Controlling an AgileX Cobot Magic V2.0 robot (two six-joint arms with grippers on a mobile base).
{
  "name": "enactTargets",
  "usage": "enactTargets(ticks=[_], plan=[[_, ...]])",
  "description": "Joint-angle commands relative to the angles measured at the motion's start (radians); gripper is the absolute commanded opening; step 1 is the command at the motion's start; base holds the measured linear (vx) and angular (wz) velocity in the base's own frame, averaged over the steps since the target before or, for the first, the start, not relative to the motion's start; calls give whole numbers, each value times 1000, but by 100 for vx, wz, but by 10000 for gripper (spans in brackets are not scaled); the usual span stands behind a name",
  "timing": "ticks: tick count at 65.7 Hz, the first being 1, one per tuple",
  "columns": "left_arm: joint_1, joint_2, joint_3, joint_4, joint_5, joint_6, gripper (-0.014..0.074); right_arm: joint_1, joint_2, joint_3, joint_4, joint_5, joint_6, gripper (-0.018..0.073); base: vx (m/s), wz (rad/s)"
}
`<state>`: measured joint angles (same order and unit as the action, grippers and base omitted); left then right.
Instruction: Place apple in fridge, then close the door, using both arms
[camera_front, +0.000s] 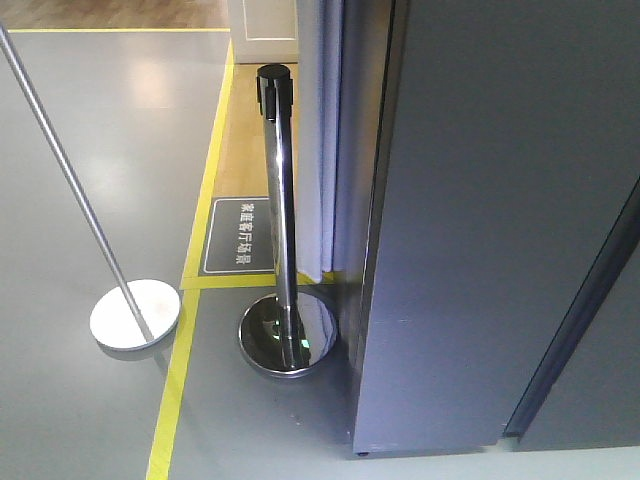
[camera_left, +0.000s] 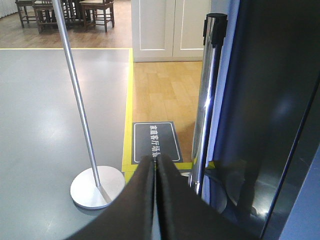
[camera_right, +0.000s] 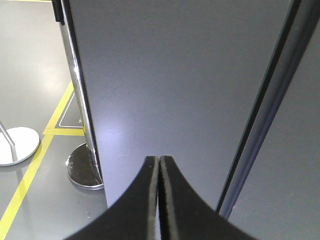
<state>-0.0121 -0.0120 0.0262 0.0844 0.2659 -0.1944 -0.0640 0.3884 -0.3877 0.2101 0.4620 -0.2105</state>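
Note:
The fridge (camera_front: 500, 220) fills the right of the front view as a flat dark grey face. A dark seam (camera_front: 580, 300) runs down it between two panels, and none of its white interior shows. The door (camera_right: 175, 75) lies flat just ahead of my right gripper (camera_right: 159, 159), which is shut with nothing between its fingers. My left gripper (camera_left: 155, 159) is also shut and empty; it points at the floor left of the fridge's side (camera_left: 270, 100). The apple is out of view in all three views.
A chrome stanchion post (camera_front: 280, 200) on a round base (camera_front: 288, 335) stands close against the fridge's left corner. A thin pole leans from a white disc base (camera_front: 135, 315). Yellow floor tape (camera_front: 175, 380) and a dark floor sign (camera_front: 240, 235) lie nearby. Chairs (camera_left: 95, 10) stand far back.

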Motion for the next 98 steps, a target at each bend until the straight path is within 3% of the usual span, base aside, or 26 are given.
enactTargets(ticks=[1, 13, 24, 37, 50, 98], plan=[[-1, -14, 20, -6, -67, -4, -6, -2, 6, -27, 6, -68, -3, -8, 0, 0], [-1, -14, 20, -6, -67, -4, -6, -2, -63, 38, -70, -86, 5, -8, 0, 0], [-1, -14, 20, -6, -67, -4, -6, -2, -191, 221, -130, -179, 49, -8, 0, 0], [-1, -14, 20, -6, -67, -4, -6, -2, -383, 425, -157, -184, 115, -8, 0, 0], [-1, -14, 20, -6, -67, -4, -6, -2, -411, 425, -202, -163, 129, -8, 0, 0], [-1, -14, 20, -6, -67, -4, -6, -2, -411, 424, -199, -179, 132, -8, 0, 0]])
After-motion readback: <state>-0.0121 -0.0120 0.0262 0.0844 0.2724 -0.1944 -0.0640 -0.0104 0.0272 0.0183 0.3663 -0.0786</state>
